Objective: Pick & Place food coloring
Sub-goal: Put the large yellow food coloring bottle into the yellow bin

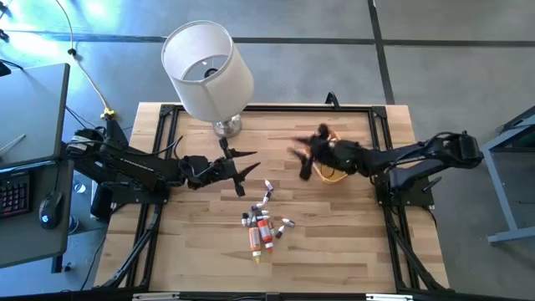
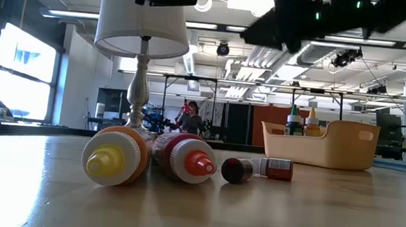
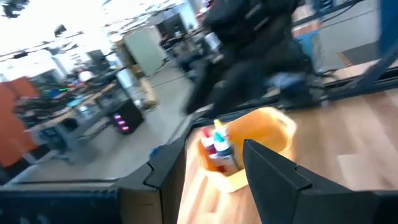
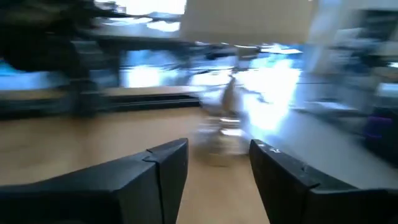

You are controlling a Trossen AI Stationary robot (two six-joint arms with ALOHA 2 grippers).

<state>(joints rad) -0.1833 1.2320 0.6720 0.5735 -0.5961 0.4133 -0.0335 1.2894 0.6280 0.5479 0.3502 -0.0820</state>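
High view shows an orange bowl [image 1: 334,174] right of centre on the wooden table [image 1: 201,251], mostly covered by the right gripper [image 1: 308,150]. Low view puts the same bowl [image 2: 331,145] at right of the frame, with two upright food coloring bottles [image 2: 302,121] rising above its rim; the left wrist view also shows bottles standing inside it [image 3: 219,146]. More food coloring bottles [image 1: 263,226] lie loose in a cluster at lower centre of the high frame, and in the low view they lie on their sides, a yellow-capped one [image 2: 112,158] and an orange-capped one [image 2: 185,157] nearest the camera. A white-shaded lamp [image 1: 209,71] stands at upper centre. From the frame's right the right arm reaches leftward over the bowl; its fingers [image 4: 158,165] stand apart with nothing between them. From the frame's left the left arm stretches toward centre, its gripper [image 1: 242,171] just below the lamp base, fingers apart and empty.
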